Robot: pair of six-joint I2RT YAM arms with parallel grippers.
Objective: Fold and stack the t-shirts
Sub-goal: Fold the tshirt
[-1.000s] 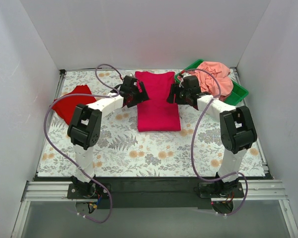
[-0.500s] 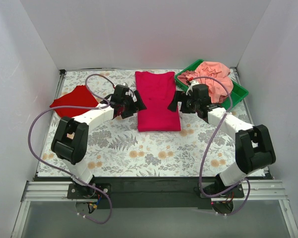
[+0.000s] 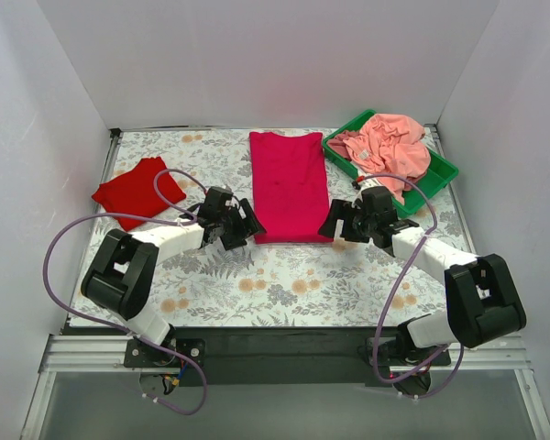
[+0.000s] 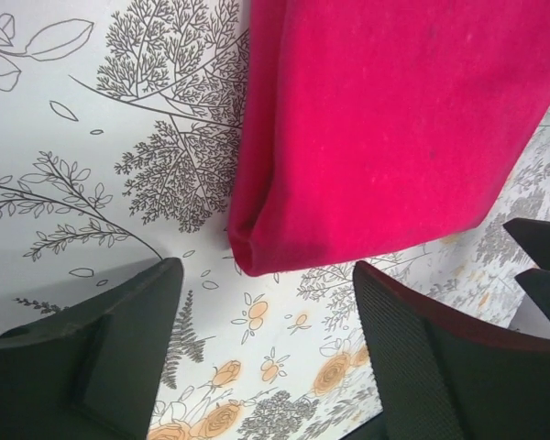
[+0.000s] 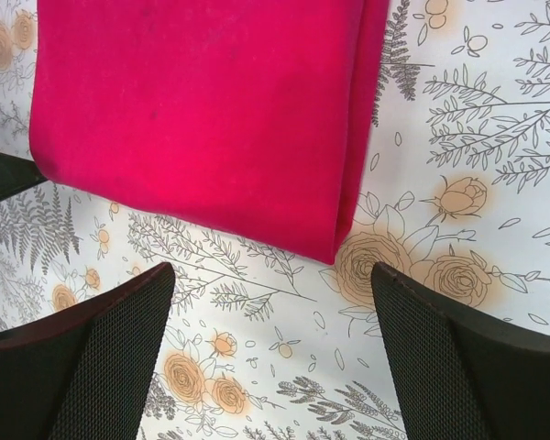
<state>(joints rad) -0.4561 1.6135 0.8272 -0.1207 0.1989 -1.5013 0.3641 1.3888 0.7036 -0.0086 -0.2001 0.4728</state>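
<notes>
Your left hand and right hand sit low on the floral-print table, fingers apart and holding nothing. Each frames a near corner of the long, folded crimson-magenta cloth t-shirt lying mid-table. The next move is likely to pinch both corners and fold them away from you. The smaller scarlet-red t-shirt lies far left.

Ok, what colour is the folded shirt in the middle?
The folded shirt is plain crimson-magenta, clearest in the right wrist view.

crimson t-shirt — cropped at top | right gripper — fingers cropped below
</notes>
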